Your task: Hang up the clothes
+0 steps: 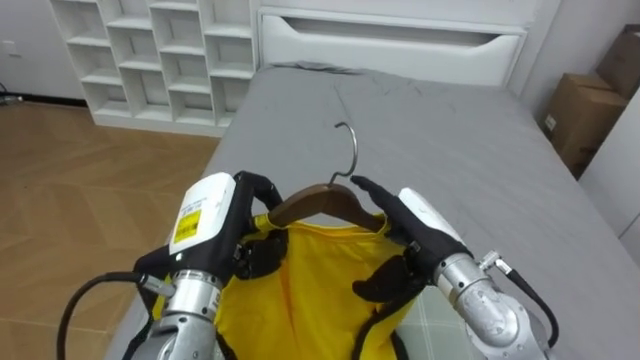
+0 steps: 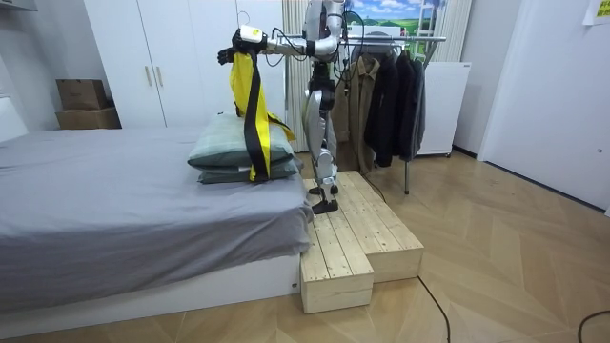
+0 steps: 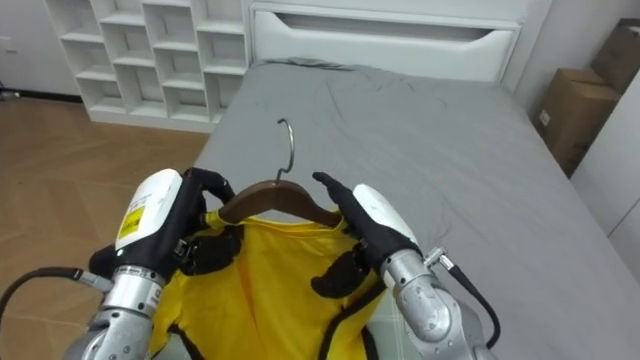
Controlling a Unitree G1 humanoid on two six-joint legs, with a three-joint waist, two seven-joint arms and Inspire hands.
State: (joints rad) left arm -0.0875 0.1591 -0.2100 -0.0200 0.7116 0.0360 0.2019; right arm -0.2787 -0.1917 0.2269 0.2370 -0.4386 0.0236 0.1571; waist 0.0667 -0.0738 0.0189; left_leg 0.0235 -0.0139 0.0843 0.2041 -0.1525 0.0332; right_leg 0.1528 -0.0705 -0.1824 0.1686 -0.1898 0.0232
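While the robot stands on a wooden platform (image 2: 353, 238) by the bed (image 1: 450, 130), both arms reach out over the mattress. Left hand (image 1: 205, 225): fingers curled over the hanger's (image 1: 320, 200) left end, clamped on it. Right hand (image 1: 430, 235): fingers laid along the hanger's right shoulder, thumb underneath, not pinching it. Hanger is level, hook up. Yellow garment (image 1: 310, 280) is on the hanger and hangs down to the pillows (image 2: 229, 148). Rack (image 2: 400, 40) with dark coats is behind the robot.

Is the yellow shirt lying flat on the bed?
No, the yellow shirt hangs from a wooden hanger that the left hand holds up above the bed.
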